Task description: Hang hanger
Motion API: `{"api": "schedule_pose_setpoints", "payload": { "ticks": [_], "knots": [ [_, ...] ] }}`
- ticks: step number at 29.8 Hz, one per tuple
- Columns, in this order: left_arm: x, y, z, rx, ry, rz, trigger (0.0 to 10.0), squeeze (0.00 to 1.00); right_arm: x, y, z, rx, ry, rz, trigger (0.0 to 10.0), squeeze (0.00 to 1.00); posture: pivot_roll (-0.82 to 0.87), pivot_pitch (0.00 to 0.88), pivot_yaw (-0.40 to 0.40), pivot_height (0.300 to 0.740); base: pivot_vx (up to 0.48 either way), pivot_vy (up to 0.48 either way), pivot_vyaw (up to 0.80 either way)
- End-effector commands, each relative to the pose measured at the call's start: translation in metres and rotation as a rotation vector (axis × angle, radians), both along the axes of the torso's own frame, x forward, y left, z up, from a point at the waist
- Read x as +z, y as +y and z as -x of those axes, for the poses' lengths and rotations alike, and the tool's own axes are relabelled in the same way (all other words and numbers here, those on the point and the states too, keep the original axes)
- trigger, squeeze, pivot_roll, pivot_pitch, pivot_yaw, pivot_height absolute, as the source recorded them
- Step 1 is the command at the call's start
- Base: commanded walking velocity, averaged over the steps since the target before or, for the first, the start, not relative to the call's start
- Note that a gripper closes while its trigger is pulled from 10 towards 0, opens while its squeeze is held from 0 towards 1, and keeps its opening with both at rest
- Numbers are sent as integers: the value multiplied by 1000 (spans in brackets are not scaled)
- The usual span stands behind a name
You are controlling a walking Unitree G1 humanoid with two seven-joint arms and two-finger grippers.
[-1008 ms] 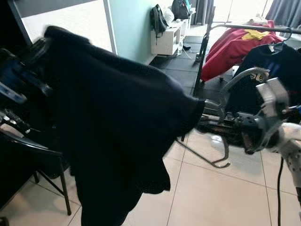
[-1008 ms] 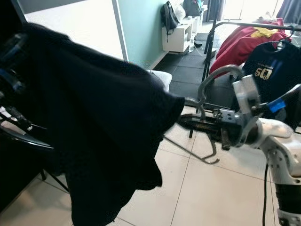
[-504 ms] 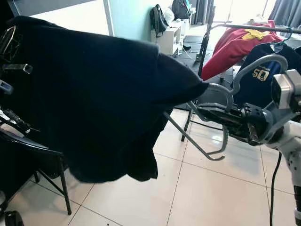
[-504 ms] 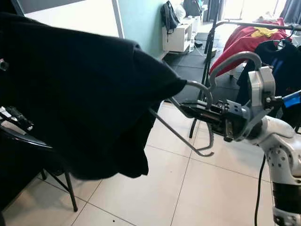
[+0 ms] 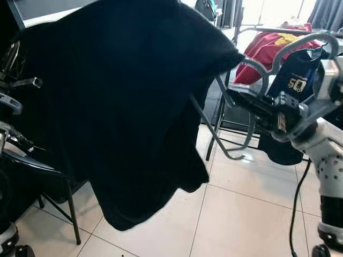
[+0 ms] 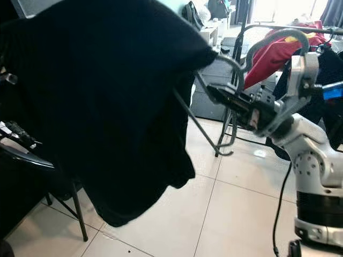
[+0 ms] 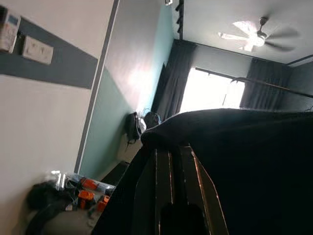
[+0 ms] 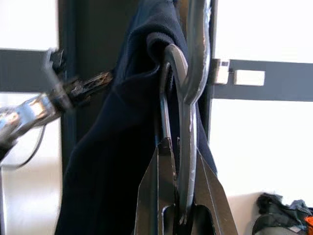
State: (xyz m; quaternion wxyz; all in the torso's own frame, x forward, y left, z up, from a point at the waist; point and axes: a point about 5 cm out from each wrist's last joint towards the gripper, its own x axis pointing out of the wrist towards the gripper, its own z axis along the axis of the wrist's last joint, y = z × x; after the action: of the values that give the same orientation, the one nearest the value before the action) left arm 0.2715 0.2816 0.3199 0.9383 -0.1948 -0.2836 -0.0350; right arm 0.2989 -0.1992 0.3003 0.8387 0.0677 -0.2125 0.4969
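So the right claw [image 5: 252, 104] is clamped on the grey metal hanger [image 5: 244, 126], gripping it near the neck with the hook curling up above the fingers (the right wrist view shows the wire pinched tight between them). The dark shirt [image 5: 123, 107] is draped over the hanger's far end and spreads out big and heavy toward the robot's left. The left claw [image 7: 173, 161] is up under that cloth; its fingers look nearly closed with fabric lying over them, but whether it's actually pinching the shirt I can't tell.

The clothes rack [image 5: 278, 31] is behind, with a red garment [image 5: 262, 48] slung over the rail and a navy printed tee [image 5: 297, 80] already hanging there.

What could go wrong, as I see it: the shirt only sits on one end of the hanger, so a tilt or jerk on the way to the rail could slide it off onto the tile floor [image 5: 241, 214]. The hook also has to find a free bit of rail, and could snag the navy tee instead. The black chair [image 5: 48, 176] sits close under the hem too.
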Motion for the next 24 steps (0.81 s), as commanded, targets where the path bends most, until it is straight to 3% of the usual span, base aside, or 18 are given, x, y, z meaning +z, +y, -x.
{"api": "schedule_pose_setpoints", "payload": {
  "ticks": [1,7,8,9,12,13,16,24],
  "knots": [
    [-4,2,0,19,8,20,0,0,8,-1,-1,-35,-36,-29,10000,0,-69,0,50,740,0,0,0],
    [1,-26,7,-148,-30,-80,0,0,11,6,-8,-66,-19,-66,10000,0,-66,0,47,740,0,0,0],
    [3,-31,10,-192,-42,-91,510,0,12,6,-10,-75,-15,-74,10000,0,-63,0,45,740,0,0,0],
    [4,-41,14,-257,-57,-129,314,0,13,6,-12,-89,-9,-88,10000,0,-63,0,45,740,0,0,0],
    [4,-48,18,-305,-66,-168,0,0,15,5,-14,-102,-5,-102,10000,0,-63,0,45,740,0,0,0],
    [-4,-59,23,-370,-32,-273,0,0,18,2,-17,-129,3,-154,10000,0,-62,0,44,740,0,0,0],
    [-13,-59,23,-359,15,-326,0,0,22,-1,-19,-138,6,-206,10000,0,-60,0,43,740,0,0,0],
    [-26,-28,12,-158,131,-276,0,0,31,-6,-17,-93,2,-314,10000,0,-59,0,42,740,0,0,0]
  ]
}}
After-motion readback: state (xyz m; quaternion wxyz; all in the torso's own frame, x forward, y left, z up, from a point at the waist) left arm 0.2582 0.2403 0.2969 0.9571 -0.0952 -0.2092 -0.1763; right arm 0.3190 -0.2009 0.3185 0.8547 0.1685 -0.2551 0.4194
